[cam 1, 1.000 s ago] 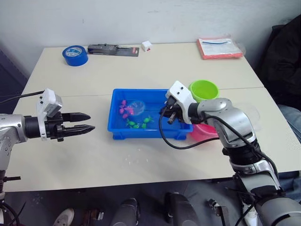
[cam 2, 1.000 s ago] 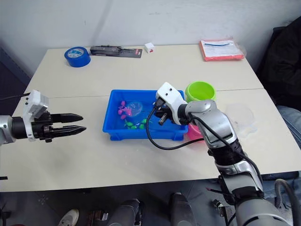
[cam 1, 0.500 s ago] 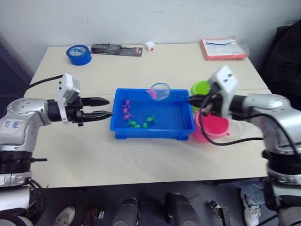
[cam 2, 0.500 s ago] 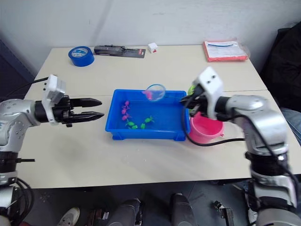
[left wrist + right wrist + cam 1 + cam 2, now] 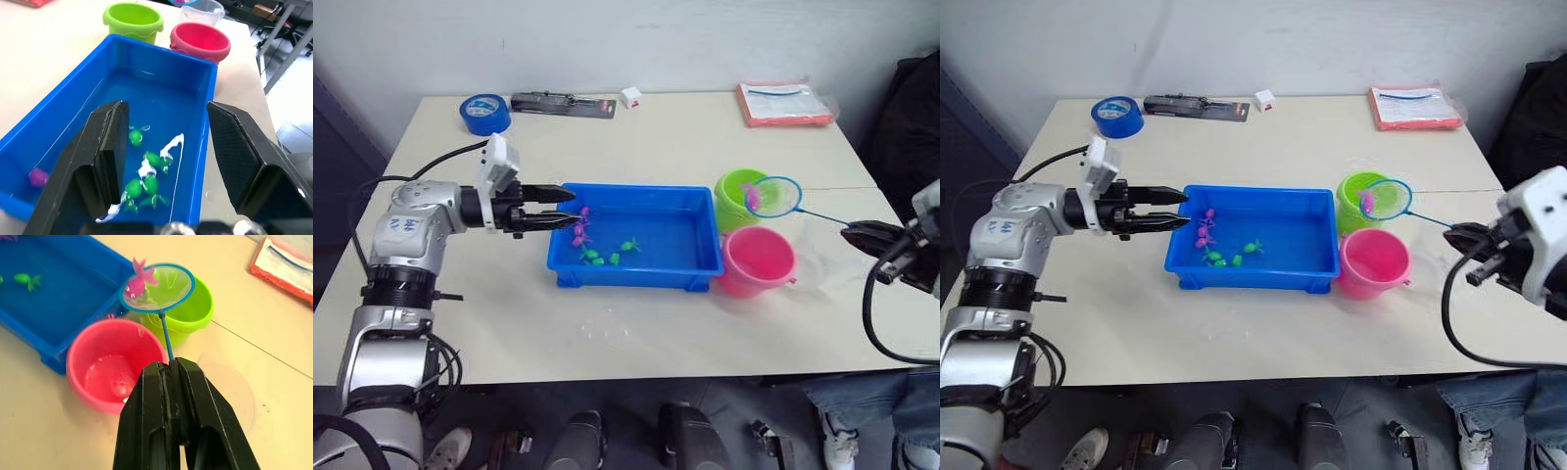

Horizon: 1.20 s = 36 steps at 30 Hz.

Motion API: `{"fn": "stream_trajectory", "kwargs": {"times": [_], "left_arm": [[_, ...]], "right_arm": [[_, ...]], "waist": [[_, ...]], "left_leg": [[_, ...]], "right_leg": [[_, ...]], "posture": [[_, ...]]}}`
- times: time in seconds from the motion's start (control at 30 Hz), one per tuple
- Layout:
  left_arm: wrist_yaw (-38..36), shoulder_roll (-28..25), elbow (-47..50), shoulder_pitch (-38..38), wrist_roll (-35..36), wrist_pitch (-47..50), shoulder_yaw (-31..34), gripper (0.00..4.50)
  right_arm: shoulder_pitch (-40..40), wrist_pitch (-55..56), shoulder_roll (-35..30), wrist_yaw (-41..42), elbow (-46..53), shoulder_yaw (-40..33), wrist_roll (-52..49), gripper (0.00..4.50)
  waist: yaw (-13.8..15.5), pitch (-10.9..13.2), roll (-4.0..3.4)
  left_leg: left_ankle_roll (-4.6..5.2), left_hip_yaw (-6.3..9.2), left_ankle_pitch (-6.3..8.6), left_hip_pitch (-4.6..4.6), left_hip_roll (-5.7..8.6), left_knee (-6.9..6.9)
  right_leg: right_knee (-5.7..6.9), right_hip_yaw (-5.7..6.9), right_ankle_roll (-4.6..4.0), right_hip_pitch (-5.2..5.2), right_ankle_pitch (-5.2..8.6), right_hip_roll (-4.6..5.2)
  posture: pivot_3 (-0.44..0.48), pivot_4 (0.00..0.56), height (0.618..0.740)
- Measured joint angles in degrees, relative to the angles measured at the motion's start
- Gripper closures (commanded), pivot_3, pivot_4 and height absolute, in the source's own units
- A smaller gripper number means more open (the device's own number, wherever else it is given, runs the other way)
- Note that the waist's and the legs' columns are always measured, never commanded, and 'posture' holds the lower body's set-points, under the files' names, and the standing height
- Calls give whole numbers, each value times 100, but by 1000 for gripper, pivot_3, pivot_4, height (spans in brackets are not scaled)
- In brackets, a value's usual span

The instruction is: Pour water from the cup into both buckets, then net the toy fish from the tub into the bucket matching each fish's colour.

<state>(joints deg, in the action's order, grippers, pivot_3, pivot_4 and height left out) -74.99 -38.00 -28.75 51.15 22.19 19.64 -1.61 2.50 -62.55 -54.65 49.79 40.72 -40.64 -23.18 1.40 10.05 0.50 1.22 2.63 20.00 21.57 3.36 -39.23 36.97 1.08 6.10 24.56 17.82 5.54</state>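
- Right gripper (image 5: 171,369): jaws closed tight on the thin stick of the net (image 5: 157,286), held at the very tail end of the handle. Handle's long axis runs straight out from the jaws toward the buckets.
- Hoop carries one pink fish (image 5: 137,280) at its near-tub edge, tail poking above the rim. In the head views the hoop hangs above the green bucket (image 5: 740,197) — not above the pink bucket (image 5: 759,260), which sits just beside it, on the robot's side.
- Judgement: the deciding relation is hoop-to-pink-mouth. The hoop has to come across toward the robot's side, then tip. Tipping where it hangs now would likely put the pink fish in the wrong pail.
- Pink bucket: shallow water visible at the bottom in the right wrist view, no fish seen in it. Green bucket interior mostly hidden behind the hoop; contents — cannot tell.
- The cup (image 5: 819,264): clear, standing on the table right beside the pink bucket, on its far side from the tub.
- Left gripper (image 5: 560,208): jaws parted, holding nothing, tips over the left end wall of the tub (image 5: 636,279). Well away from the buckets, so the right arm is the working one.
- Tub: water, green fish (image 5: 146,182) clustered near the front wall, several pink fish (image 5: 578,229) toward the left end.
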Motion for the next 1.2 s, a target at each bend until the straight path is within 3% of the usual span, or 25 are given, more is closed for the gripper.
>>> {"fn": "stream_trajectory", "kwargs": {"times": [0.3,0.87,1.2], "left_arm": [[-273,297,-838,312,-355,-438,-71,1714],[-472,373,-1069,460,-597,-597,-69,1714],[-492,410,-1029,443,-623,-566,-67,1714]], "right_arm": [[-1795,1543,101,-437,726,199,1111,3701],[-2870,4987,151,-931,674,532,3924,3701],[-3332,6661,707,-1458,310,406,5253,3701]], "waist": [[0,0,3],[-5,0,3],[-6,-1,2]], "left_leg": [[1,-4,-1,-3,4,0],[2,-6,-1,-5,7,-1],[2,-7,-1,-8,7,0]], "right_leg": [[2,0,1,0,-1,-2],[3,4,1,-1,-1,-16],[7,3,1,-1,-1,-20]], "posture": [[0,150,737],[0,150,737],[0,150,737]]}}
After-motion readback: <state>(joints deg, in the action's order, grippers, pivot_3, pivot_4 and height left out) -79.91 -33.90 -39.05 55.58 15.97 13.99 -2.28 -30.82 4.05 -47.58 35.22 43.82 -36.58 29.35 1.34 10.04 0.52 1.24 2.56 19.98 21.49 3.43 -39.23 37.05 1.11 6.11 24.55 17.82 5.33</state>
